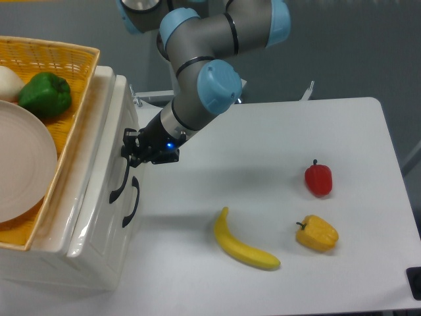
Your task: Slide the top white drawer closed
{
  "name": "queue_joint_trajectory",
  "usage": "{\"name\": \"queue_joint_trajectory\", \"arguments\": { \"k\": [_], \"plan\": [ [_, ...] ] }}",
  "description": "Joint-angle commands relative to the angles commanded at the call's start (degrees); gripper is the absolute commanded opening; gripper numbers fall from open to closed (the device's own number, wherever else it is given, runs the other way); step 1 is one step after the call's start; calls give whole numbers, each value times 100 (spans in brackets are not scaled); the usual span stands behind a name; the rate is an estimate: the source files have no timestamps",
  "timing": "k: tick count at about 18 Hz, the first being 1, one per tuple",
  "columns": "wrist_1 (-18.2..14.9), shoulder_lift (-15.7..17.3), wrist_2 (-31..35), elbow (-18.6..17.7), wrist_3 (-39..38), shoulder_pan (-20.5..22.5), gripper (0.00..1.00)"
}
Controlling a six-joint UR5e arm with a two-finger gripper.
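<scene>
**Gripper up against the drawer front, drawer looks nearly flush**

So the top white drawer (108, 148) sits at the left side of the table (276, 145), around 9 o'clock in the shot, right under the yellow wicker basket (62, 72). Its front panel looks about lined up with the rest of the white cabinet (72, 257), with only a thin seam showing along the top edge. Two dark curved handles are visible on the front, one just above the other.

The gripper (133, 150) is pressed right at the upper handle (118, 184), coming in from the 3 o'clock side, with the arm (197, 99) stretching up toward 12 o'clock. The fingers are together, dark against the dark handle.

In the basket there's a green pepper (45, 95), a pale plate (20, 168) and something white at the far left edge. Out on the table: a banana (243, 247) at about 6 o'clock, a yellow pepper (317, 234) just right of it, and a red pepper (318, 178) above that one, all well apart from the drawer.
</scene>
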Motion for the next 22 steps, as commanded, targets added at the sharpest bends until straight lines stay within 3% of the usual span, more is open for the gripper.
{"name": "queue_joint_trajectory", "arguments": {
  "k": [11, 17, 22],
  "plan": [
    [35, -18, 105, 35, 17, 96, 5],
    [26, 61, 641, 228, 254, 632, 5],
    [-26, 211, 966, 237, 1018, 1404, 10]
  ]
}}
